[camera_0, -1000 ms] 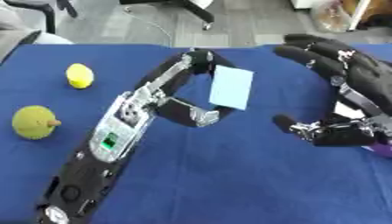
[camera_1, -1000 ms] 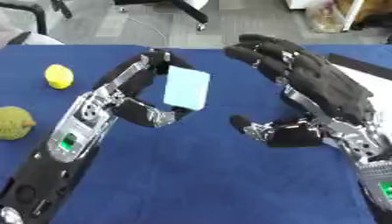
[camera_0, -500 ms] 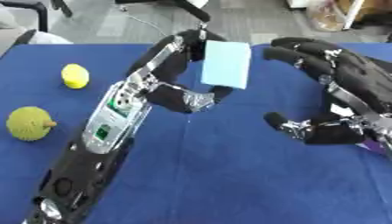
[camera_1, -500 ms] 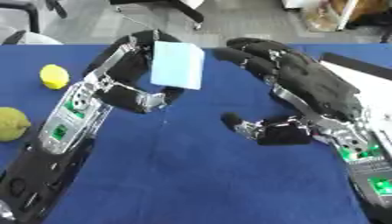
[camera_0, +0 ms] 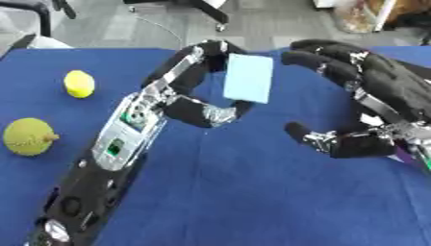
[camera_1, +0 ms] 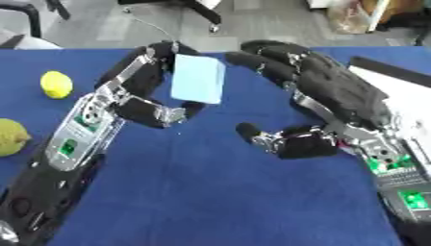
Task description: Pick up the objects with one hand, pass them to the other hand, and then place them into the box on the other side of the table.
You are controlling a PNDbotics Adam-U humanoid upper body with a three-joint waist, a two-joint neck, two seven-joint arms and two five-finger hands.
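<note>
Black arms, silver joints, green boards

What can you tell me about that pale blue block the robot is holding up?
The pale blue block is a thick, roughly cube-shaped piece with a plain, matte face and soft-looking edges; it may be a sponge or foam, though that is not certain. It stands roughly upright, lifted clear of the blue table. The left hand curls round it, fingers at its top edge and thumb below. The right hand, spread open, is close beside it, not visibly touching.

Block [camera_0: 248, 78] between hands, fruits [camera_0: 78, 83] left.
</note>
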